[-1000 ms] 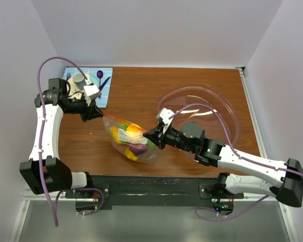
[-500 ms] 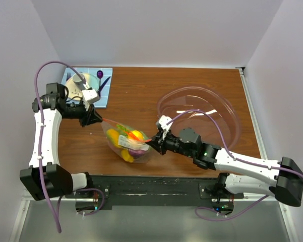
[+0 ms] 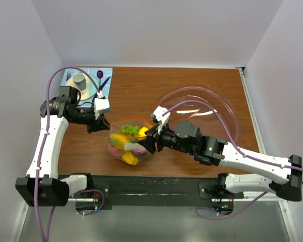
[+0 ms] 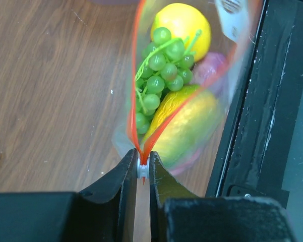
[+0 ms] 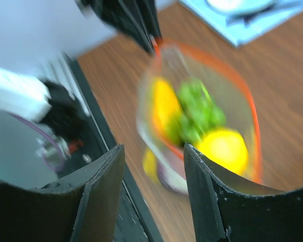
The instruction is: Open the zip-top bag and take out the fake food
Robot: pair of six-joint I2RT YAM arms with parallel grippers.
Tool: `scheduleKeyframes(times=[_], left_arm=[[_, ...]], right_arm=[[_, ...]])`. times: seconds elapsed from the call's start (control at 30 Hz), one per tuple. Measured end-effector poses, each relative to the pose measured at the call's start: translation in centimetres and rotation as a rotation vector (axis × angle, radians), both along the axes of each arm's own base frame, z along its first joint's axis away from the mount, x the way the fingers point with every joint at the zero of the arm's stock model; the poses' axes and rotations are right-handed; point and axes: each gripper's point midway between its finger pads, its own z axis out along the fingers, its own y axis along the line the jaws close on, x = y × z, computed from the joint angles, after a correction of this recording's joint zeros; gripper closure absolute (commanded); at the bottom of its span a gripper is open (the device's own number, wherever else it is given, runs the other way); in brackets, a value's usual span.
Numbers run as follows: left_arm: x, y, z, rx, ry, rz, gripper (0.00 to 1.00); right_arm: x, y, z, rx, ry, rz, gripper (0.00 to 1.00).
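The zip-top bag (image 3: 115,147) rests on the wooden table near its front edge, its orange-red zip strip (image 3: 130,120) spread into a wide loop. Fake food (image 3: 127,140) fills it: green grapes (image 4: 159,75), a yellow fruit (image 4: 181,22), a yellow-green piece (image 4: 186,126) and a purple one (image 4: 213,68). My left gripper (image 3: 99,125) is shut on the strip's left end, pinching the white slider (image 4: 142,169). My right gripper (image 3: 150,139) hovers at the bag's right side, open, with nothing between its fingers (image 5: 103,186). The bag (image 5: 201,116) lies blurred just beyond them.
A large clear pinkish bowl (image 3: 227,108) sits to the right behind my right arm. A blue mat (image 3: 107,88) with a grey cup (image 3: 80,79) and plate lies at the back left. A black strip (image 3: 156,184) runs along the table's front edge.
My right gripper has opened and let go of the zip strip. The bag's mouth now gapes wide. My left gripper has moved right toward the bag, still holding the strip's end.
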Motion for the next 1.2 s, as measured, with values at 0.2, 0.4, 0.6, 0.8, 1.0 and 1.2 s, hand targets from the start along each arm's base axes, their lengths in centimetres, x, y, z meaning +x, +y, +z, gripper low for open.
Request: scheduleKeyframes(times=[0.2, 0.4, 0.6, 0.8, 1.0, 1.2], left_arm=[[-0.5, -0.1, 0.4, -0.005, 0.002, 0.010, 0.95], [-0.8, -0.1, 0.7, -0.004, -0.012, 0.012, 0.95], [-1.2, -0.3, 1.1, -0.008, -0.030, 0.002, 0.96], [-1.5, -0.8, 1.1, -0.012, -0.029, -0.020, 0.96], [-1.6, -1.0, 1.3, -0.015, -0.031, -0.028, 0.97], [-1.7, -1.1, 1.4, -0.017, -0.037, -0.035, 0.97]], right_arm=[[0.5, 1.8, 2.6, 0.023, -0.021, -0.019, 0.53], [2.2, 2.9, -0.8, -0.104, -0.008, -0.073, 0.58], [4.3, 2.0, -1.0, -0.127, -0.043, -0.186, 0.59], [6.6, 1.5, 1.7, -0.063, -0.065, -0.251, 0.64], [9.5, 1.9, 2.2, -0.048, -0.051, -0.302, 0.71], [10.6, 2.8, -3.0, -0.165, 0.019, -0.285, 0.72]])
